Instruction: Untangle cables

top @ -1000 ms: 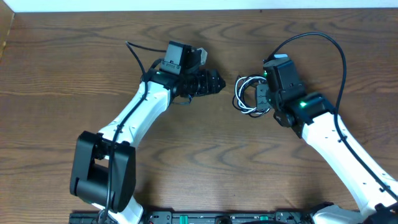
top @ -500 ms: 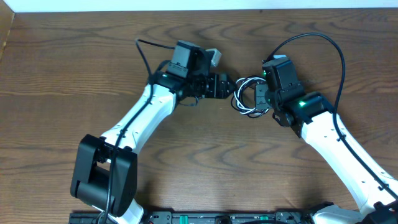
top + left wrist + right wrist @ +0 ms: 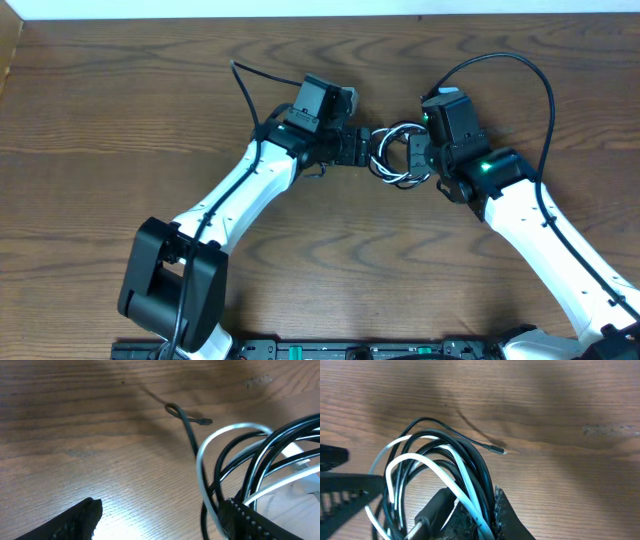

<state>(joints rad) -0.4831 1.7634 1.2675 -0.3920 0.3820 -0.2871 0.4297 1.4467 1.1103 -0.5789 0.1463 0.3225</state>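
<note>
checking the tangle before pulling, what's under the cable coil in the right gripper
Bare wood table shows under the black and white cables, with a black cable tip sticking out past the coil. The right gripper covers the strands it clamps, so crossings there are hidden.

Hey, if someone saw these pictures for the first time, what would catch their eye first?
A tangled coil of thin black and white cords stands out at the middle of the brown wooden table. The right gripper is shut on its right side, while the left gripper meets its left edge with jaws open.
</note>
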